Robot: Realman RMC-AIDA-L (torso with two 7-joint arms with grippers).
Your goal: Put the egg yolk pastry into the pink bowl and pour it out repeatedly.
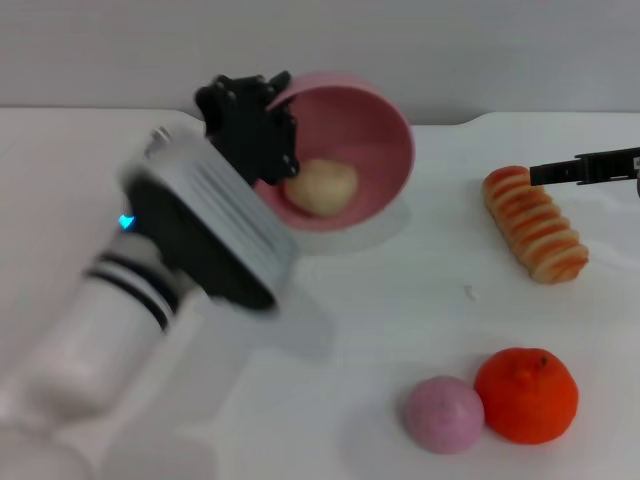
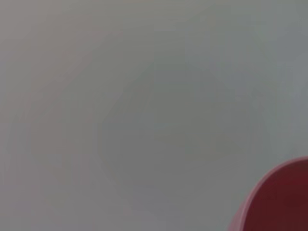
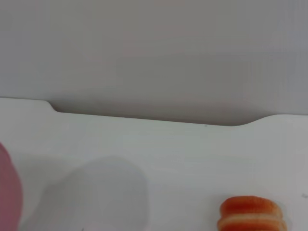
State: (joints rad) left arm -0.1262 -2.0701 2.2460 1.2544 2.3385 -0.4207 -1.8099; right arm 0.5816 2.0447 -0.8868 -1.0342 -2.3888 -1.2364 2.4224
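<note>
While tilted, glossy pink bowl (image 1: 375,120) (lumpy pastry (image 1: 322,186)).

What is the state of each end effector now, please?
Left end effector: closed on the rim of the pink bowl, which is tilted with the egg yolk pastry inside.
Right end effector: above the bread roll; state cannot be told.

pink bowl (image 1: 385,130) | beige pastry (image 1: 322,187) | orange-striped roll (image 1: 536,226) | pink-purple ball (image 1: 445,414)
</note>
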